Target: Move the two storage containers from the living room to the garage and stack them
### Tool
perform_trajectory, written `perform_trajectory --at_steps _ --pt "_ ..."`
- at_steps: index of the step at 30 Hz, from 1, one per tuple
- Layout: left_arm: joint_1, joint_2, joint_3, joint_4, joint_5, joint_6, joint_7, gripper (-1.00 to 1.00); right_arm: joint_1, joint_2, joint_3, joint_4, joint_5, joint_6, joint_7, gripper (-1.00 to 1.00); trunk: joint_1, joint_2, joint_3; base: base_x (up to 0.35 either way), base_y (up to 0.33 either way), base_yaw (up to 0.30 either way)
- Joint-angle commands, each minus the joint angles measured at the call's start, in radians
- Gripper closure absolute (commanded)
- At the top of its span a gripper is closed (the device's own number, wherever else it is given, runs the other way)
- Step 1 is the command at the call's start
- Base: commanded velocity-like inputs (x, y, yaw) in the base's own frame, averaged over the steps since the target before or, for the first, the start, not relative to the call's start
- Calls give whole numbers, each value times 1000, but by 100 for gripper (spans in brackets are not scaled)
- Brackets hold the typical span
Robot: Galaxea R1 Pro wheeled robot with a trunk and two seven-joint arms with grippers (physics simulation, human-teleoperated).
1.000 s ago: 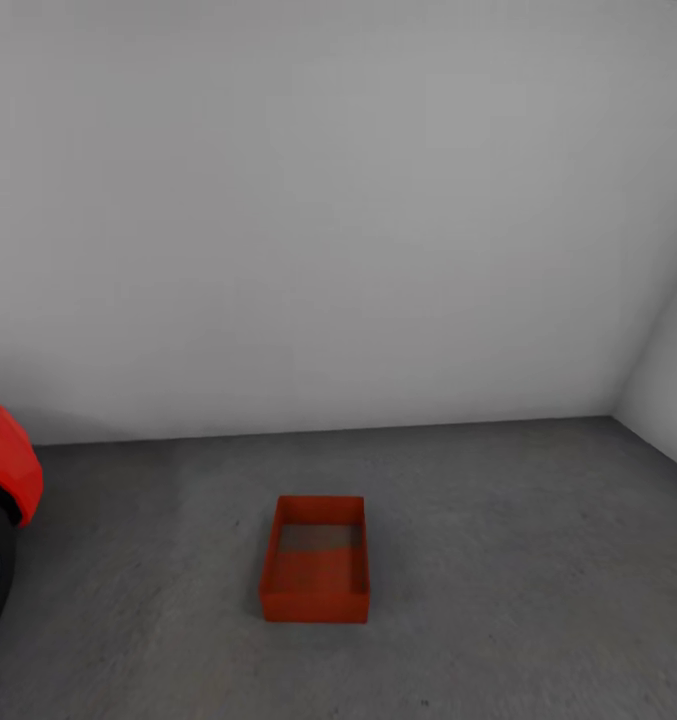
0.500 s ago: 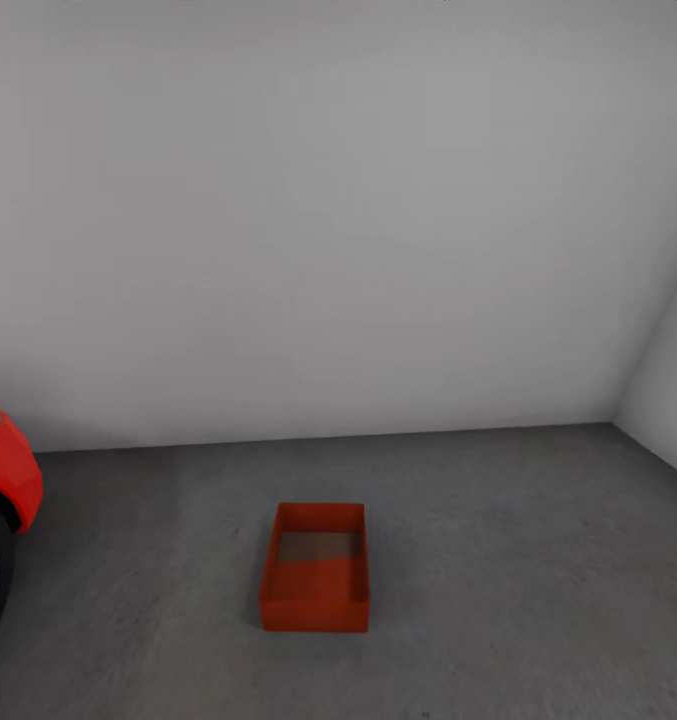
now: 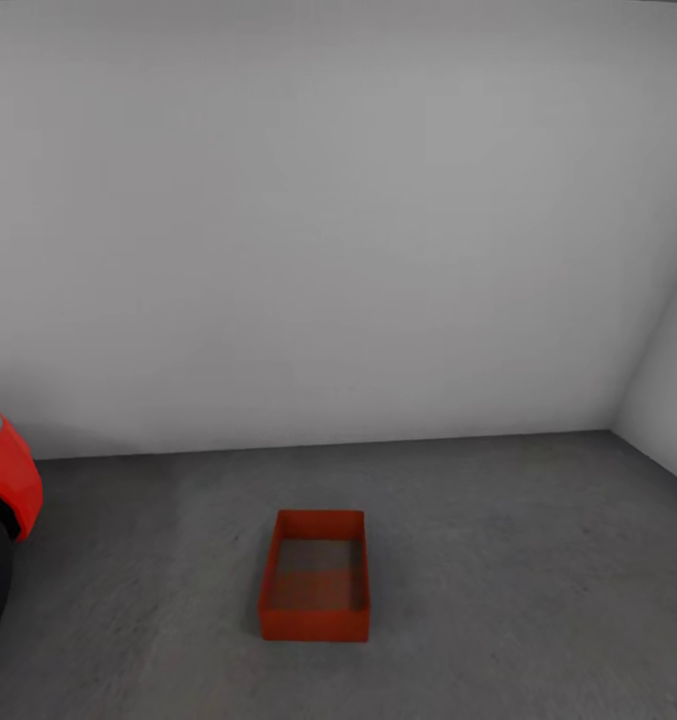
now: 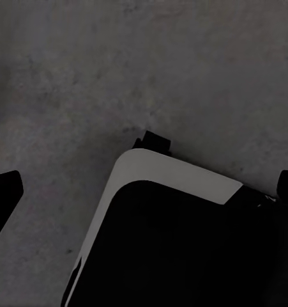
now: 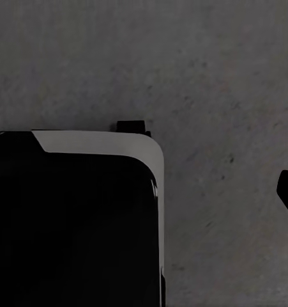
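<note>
Head view: one bin (image 3: 314,577) sits open-top on the garage floor (image 3: 498,560), clear of the car (image 3: 3,500). Wrist views show fingertips spread, grasping nothing. Risk, I judge—the second bin dropped askew, tipping off rather than nesting squarely.

Soft, even light washes the white wall (image 3: 338,220) without glare, shadows stay faint, and both wrist views look dim and slightly grainy.

Plain white-grey walls (image 3: 328,220) meet rough grey concrete (image 3: 498,560); red car (image 3: 3,480) beside.
</note>
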Motion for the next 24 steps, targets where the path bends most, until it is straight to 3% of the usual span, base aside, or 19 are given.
perform_trajectory --at_steps 1,24 --pt "-1 0 -1 0 4 -2 2 -100 -1 0 6 3 -8 -6 0 -100 0 -1 1 0 0 0" --pt "-1 0 -1 0 4 -3 3 -100 -1 0 6 3 -8 -6 1 -100 0 -1 37 0 0 0"
